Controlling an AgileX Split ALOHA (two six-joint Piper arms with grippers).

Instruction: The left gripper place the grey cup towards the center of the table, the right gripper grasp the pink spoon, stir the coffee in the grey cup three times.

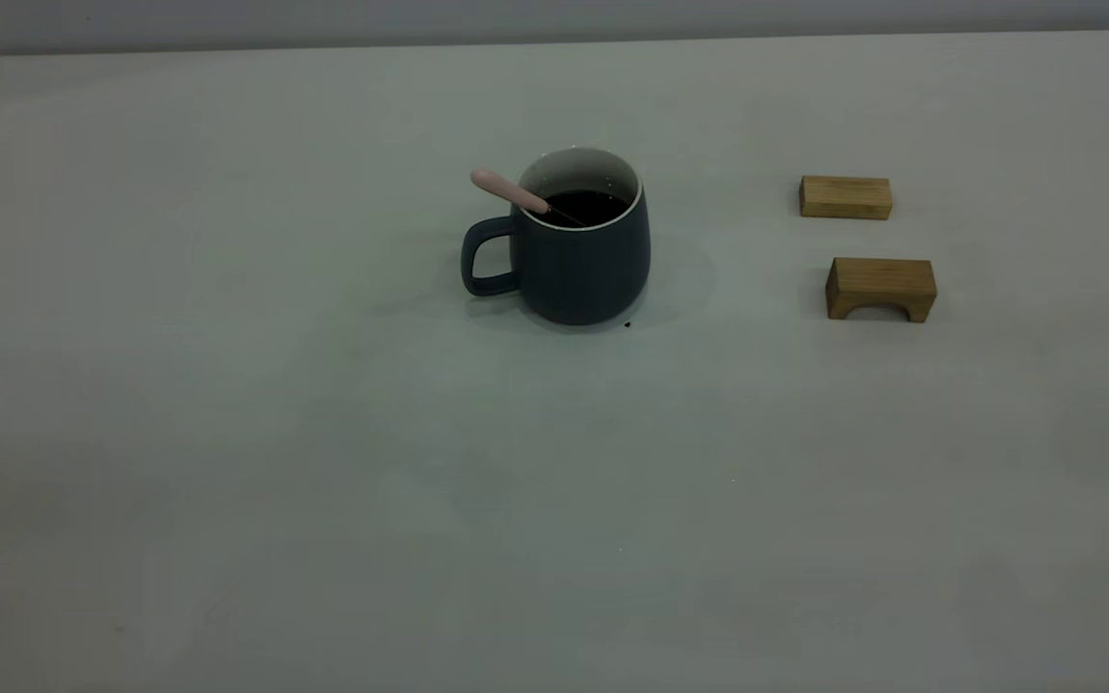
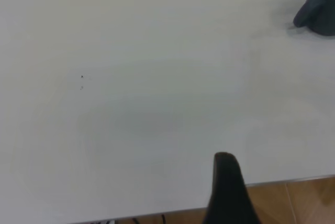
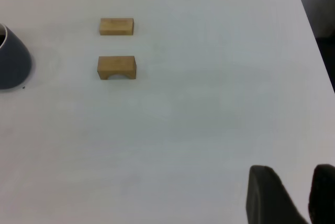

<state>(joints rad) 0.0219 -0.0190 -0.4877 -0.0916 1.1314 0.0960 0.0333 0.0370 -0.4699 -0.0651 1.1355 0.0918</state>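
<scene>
The right end effector (image 3: pixel 296 195) shows only in its own wrist view, where two black fingers (image 3: pixel 267 195) stand a little apart with a narrow gap between them and nothing in it; it hangs over a bare stretch of the desk (image 1: pixel 323 500), well away from the cup. Of the left end effector (image 2: pixel 227 190) a single black finger (image 2: pixel 226 182) is all that shows, near the desk's edge, so whether it is spread or closed cannot be told; it grips nothing visible and is far from the cup. In the exterior view neither arm appears. The grey cup (image 1: pixel 579 245) stands upright near the middle of the desk, its loop handle turned to that view's left. The coffee (image 1: pixel 588 205) fills it dark and round below the white rim. The pink spoon (image 1: pixel 514 194) rests in the cup with its bowl end down in the coffee and its pale pink handle leaning out over the rim above the handle side, free of either end effector. A tiny dark speck (image 1: pixel 627 325) lies just beside the cup's base. Off to the exterior view's right, well apart from the cup, sit two wooden blocks: a flat block (image 1: pixel 845 197) farther back and an arched block (image 1: pixel 881 288) nearer the front.
</scene>
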